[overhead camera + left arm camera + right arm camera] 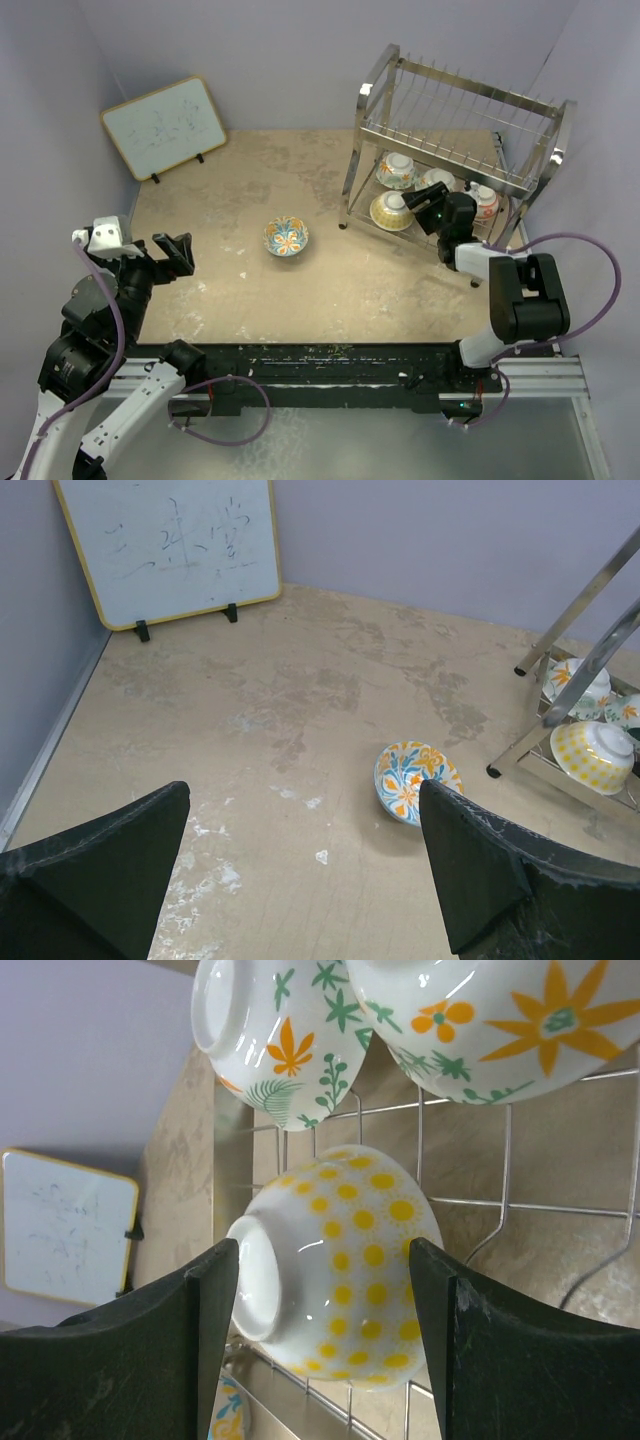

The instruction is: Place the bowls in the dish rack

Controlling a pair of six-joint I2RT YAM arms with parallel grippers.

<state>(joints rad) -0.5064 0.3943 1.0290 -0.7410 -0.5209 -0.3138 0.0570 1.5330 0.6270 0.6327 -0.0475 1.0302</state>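
Observation:
A blue-and-orange floral bowl (286, 236) sits upright on the table, left of the dish rack (455, 105); it also shows in the left wrist view (410, 777). Three bowls (397, 170) (437, 181) (485, 200) and a yellow-dotted bowl (388, 212) lie on the rack's lower tier. My right gripper (418, 205) is open at the yellow-dotted bowl (350, 1300), which lies tipped on the wires (505, 1190). Its fingers stand either side of the bowl in the right wrist view (322, 1245). My left gripper (178, 255) is open and empty, well left of the floral bowl (305, 790).
A wood-framed whiteboard (165, 125) leans at the back left, also in the left wrist view (170, 545). The rack's legs (590, 590) stand on the table at the right. Purple walls close in the table on three sides. The rack's upper tier holds nothing.

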